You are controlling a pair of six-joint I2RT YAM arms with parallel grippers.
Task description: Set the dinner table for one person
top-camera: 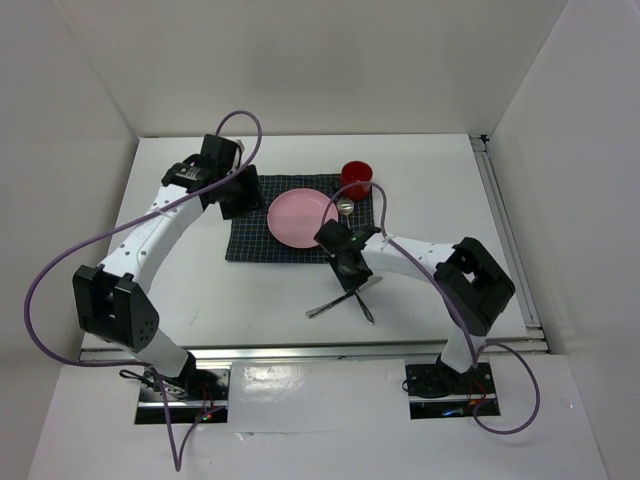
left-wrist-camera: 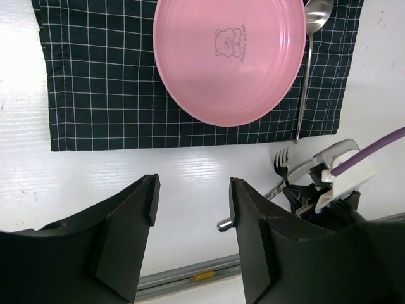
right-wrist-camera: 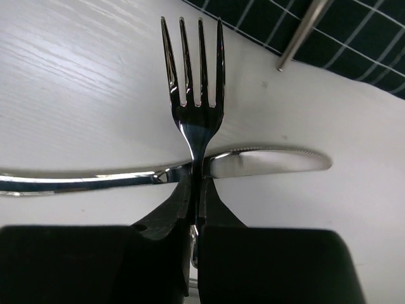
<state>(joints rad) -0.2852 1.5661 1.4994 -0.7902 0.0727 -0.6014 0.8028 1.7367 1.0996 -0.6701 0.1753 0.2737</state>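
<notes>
The white dinner table carries a dark checked placemat with a pink plate on it. A spoon lies along the plate's right side, and a red cup stands behind it. My right gripper is shut on a fork, just in front of the placemat's near right corner. The tines point toward the placemat. The fork crosses over a knife lying flat on the table. My left gripper is open and empty above the placemat's far left part.
Metal rails run along the near edge and the right edge. White walls close the back and both sides. The knife lies slantwise on the table in front of the placemat. A purple cable loops off the left arm.
</notes>
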